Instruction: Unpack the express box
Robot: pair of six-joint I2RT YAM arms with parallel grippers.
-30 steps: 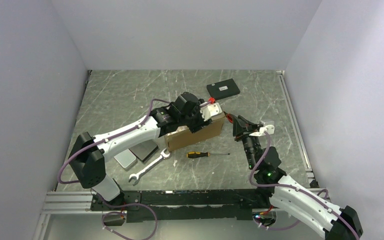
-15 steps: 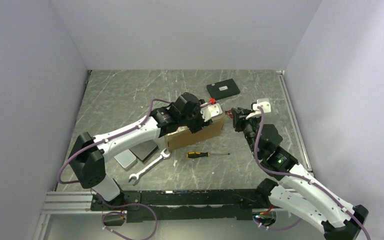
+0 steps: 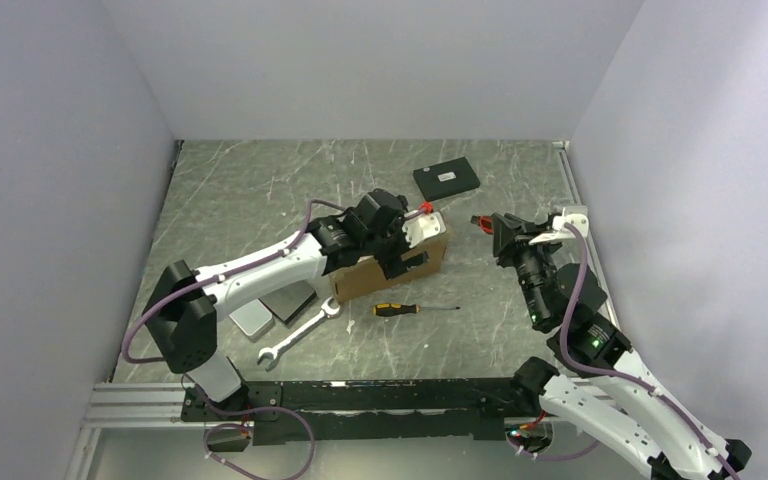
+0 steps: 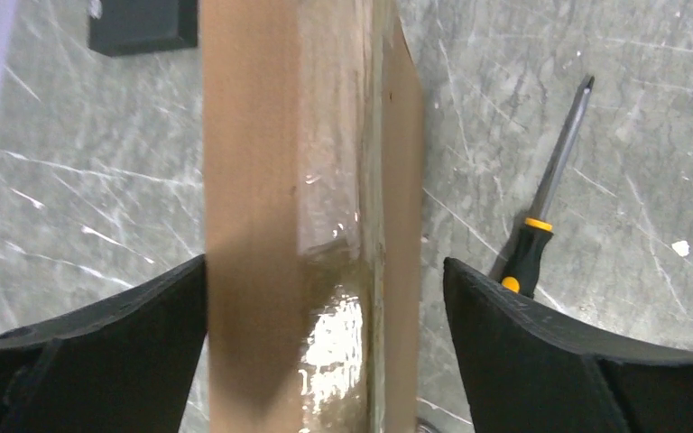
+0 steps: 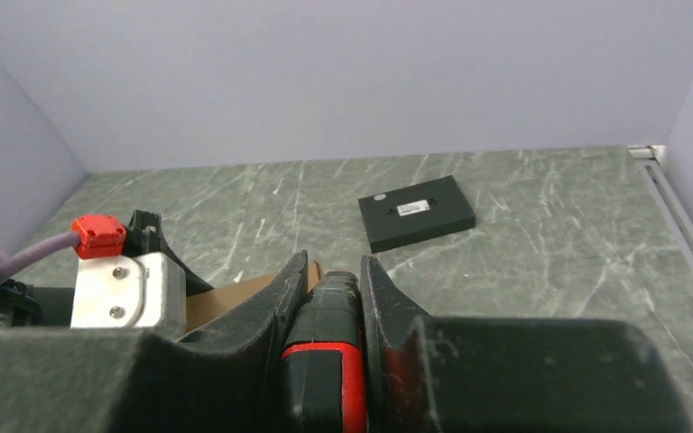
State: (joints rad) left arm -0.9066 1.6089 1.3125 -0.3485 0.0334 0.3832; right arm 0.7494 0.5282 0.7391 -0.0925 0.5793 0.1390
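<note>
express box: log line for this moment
left pincer: open, astride express box | right pincer: shut on red-black tool, apart from box

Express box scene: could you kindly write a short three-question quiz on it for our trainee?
1. True or false: the screwdriver lies on top of the express box.
2. The right gripper holds: A) the screwdriver, B) a red-and-black tool, C) nothing?
3. Which gripper straddles the express box?
Key: 1 false, it lies on the table beside it; 2 B; 3 the left gripper.
</note>
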